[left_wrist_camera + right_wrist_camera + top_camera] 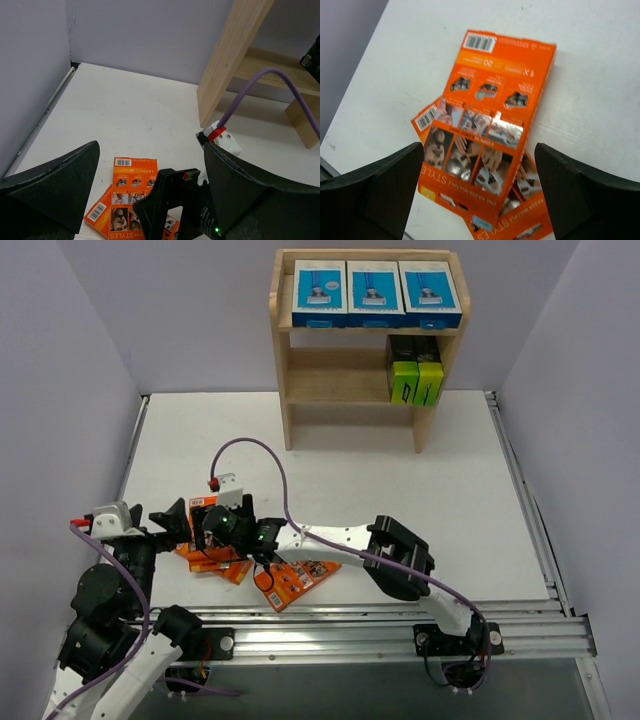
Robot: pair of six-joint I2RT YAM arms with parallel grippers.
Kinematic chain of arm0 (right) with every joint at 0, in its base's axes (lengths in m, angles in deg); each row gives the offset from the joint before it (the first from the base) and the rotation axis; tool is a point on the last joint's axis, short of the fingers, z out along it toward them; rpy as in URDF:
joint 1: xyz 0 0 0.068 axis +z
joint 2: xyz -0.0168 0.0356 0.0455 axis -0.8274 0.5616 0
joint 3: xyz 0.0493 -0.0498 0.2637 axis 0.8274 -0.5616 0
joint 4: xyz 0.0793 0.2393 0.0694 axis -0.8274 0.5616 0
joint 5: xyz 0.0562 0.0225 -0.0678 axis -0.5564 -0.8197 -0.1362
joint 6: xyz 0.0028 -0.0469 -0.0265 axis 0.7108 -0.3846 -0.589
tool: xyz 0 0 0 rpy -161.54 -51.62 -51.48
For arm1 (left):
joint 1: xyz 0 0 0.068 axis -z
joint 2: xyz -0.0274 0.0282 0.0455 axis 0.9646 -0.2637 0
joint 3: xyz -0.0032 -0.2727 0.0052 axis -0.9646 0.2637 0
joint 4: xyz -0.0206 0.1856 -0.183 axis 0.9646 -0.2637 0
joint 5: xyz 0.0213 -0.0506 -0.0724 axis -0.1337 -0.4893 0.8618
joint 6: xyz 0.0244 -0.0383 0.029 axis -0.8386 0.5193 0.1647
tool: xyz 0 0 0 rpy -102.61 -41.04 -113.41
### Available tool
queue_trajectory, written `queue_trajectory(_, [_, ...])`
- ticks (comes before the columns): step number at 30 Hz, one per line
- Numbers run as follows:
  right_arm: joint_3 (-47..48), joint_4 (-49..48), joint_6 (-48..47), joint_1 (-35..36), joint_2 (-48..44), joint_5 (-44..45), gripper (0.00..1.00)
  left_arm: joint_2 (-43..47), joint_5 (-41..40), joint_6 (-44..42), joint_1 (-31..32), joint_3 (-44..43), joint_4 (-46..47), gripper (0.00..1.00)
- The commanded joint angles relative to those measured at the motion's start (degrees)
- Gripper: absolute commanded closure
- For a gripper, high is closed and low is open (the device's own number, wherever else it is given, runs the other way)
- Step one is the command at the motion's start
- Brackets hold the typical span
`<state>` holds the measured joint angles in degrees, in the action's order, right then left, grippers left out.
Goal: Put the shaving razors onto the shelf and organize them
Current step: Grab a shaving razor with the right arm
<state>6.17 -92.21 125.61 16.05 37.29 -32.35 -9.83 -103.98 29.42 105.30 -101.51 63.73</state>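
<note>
Three blue-and-white razor boxes stand in a row on the top tier of the wooden shelf. Two black-and-lime boxes sit on its middle tier at the right. Several flat orange packs lie overlapping on the table at the near left, and one more orange pack lies just right of them. My right gripper hovers open over the topmost orange pack, fingers on either side and apart from it. My left gripper is open too, close beside the right gripper, with the orange packs below it.
A purple cable loops over the table from the right wrist. The shelf's wooden side panel stands ahead of the left gripper. Grey walls close in the left, right and back. A metal rail runs along the near edge.
</note>
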Motion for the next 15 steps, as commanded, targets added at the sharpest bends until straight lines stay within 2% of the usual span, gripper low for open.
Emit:
queue_trajectory(1, [7.8, 4.4, -7.4, -0.5, 3.3, 3.7, 0.12, -0.3, -2.4, -0.2, -0.4, 0.0, 2.0, 0.05])
queue_trajectory(5, [11.6, 2.2, -15.4, 0.5, 6.5, 4.0, 0.14, -0.2, -3.5, -0.2, -0.5, -0.3, 1.4, 0.05])
queue_trajectory(15, [12.3, 1.4, -25.7, 3.0, 9.1, 0.0, 0.12, 1.7, -4.3, -0.3, -0.5, 0.1, 1.8, 0.05])
